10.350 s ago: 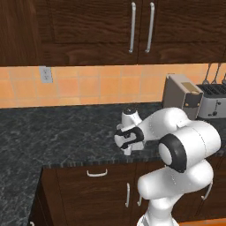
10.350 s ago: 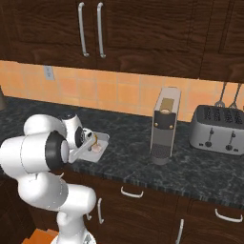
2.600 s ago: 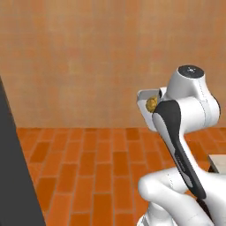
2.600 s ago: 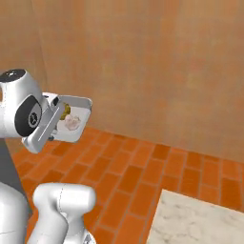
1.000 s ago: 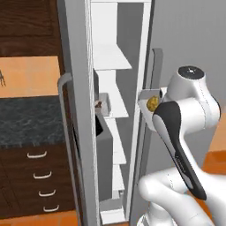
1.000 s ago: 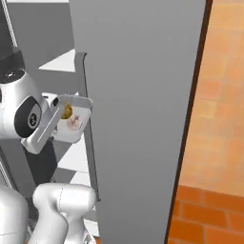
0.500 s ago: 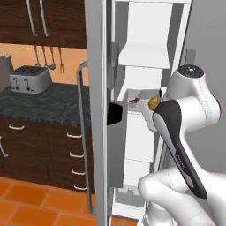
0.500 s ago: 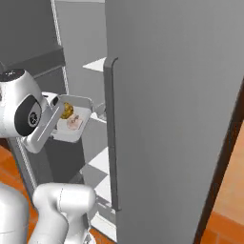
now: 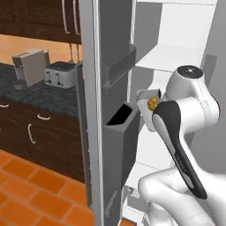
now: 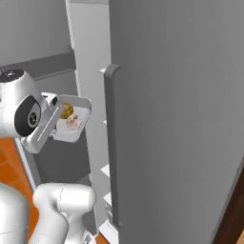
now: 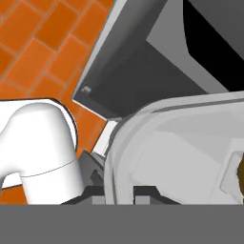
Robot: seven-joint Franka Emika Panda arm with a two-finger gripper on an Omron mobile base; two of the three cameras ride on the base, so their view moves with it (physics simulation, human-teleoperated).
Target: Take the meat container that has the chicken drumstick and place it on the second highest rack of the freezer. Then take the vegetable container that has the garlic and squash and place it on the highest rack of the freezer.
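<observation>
Kitchen, freezer (image 9: 185,53) door open, white shelves showing; vegetable container (image 10: 71,125) with squash (image 10: 66,111) and garlic (image 10: 73,123) held up by arm, gripper (image 11: 119,193) jaws clamped on its rim

1. I stand in front of the freezer (image 9: 176,53), whose open door (image 9: 106,110) is to my left with its bins (image 9: 121,128) facing the shelves (image 9: 170,57).
2. My tray (image 10: 71,121) is up beside my arm, between the door bins and the shelves.
3. The squash (image 10: 66,111) and garlic (image 10: 72,123) lie in that tray, the squash above.
4. Left of the door, a counter (image 9: 35,92) carries a toaster (image 9: 61,73) and a coffee machine (image 9: 30,67).
5. Below me is floor (image 11: 38,52).
</observation>
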